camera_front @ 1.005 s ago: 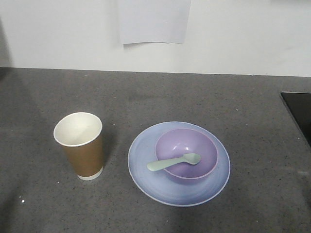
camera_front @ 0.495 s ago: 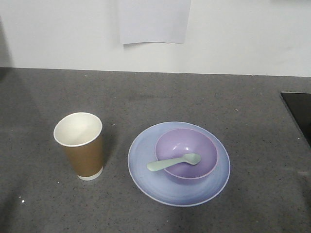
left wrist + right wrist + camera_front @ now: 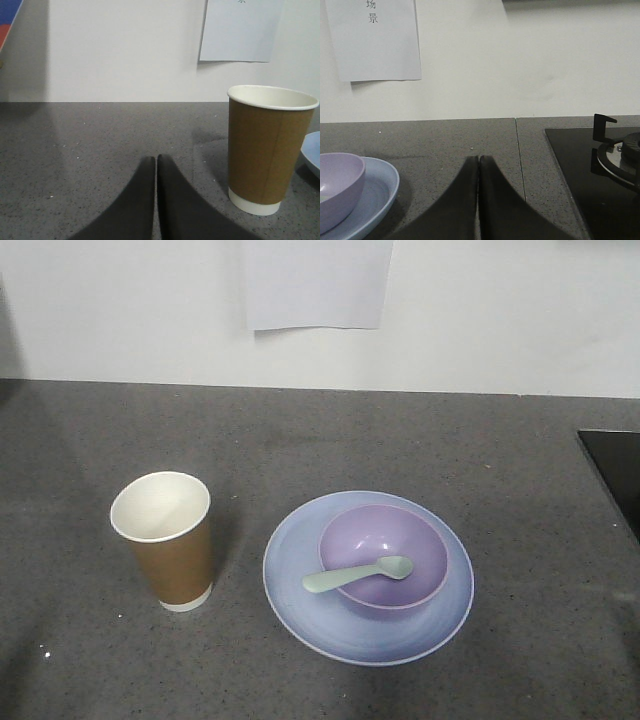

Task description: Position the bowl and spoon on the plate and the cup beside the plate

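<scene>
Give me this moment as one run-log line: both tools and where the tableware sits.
left tool: shut, empty | right tool: shut, empty | bowl: on plate | spoon: across bowl rim | cup: upright beside plate

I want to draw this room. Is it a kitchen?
Probably a kitchen. A dark speckled counter runs along a white wall, a black stove with a burner sits at its end, and a plate, bowl and cup are set out.
</scene>
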Robot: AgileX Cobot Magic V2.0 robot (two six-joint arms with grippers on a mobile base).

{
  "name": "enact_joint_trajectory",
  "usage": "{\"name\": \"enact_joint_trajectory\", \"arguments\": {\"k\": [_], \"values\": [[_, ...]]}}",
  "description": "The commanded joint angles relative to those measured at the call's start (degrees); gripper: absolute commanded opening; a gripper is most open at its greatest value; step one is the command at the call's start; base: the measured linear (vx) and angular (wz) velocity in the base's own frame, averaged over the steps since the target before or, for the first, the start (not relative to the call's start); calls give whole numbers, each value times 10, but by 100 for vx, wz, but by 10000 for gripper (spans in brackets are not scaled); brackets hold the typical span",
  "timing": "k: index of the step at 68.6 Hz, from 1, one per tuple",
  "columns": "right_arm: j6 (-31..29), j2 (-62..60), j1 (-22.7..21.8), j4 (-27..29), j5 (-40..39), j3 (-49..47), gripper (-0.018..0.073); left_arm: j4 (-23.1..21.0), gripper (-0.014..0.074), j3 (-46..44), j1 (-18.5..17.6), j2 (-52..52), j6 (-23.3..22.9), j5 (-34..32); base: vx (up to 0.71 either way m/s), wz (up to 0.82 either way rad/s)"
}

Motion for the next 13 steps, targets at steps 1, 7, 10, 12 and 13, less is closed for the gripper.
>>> {"name": "enact_joint_trajectory", "arguments": {"k": [1, 7, 10, 12, 13], "values": [[1, -4, -4, -2, -46, 5, -11, 0, -6, -10, 2, -9, -3, -37, 0, 0], [1, -4, -4, -2, -46, 5, -11, 0, -6, -10, 2, -9, -3, -37, 0, 0], [1, -4, -4, -2, -46, 5, -11, 0, -6, -10, 2, -9, -3, -37, 0, 0], [1, -4, -4, -2, -46, 5, -11, 0, -6, -10, 2, -9, -3, -37, 0, 0], [1, -4, -4, -2, -46, 5, -11, 0, -6, -10, 2, -9, -3, -37, 0, 0]]}}
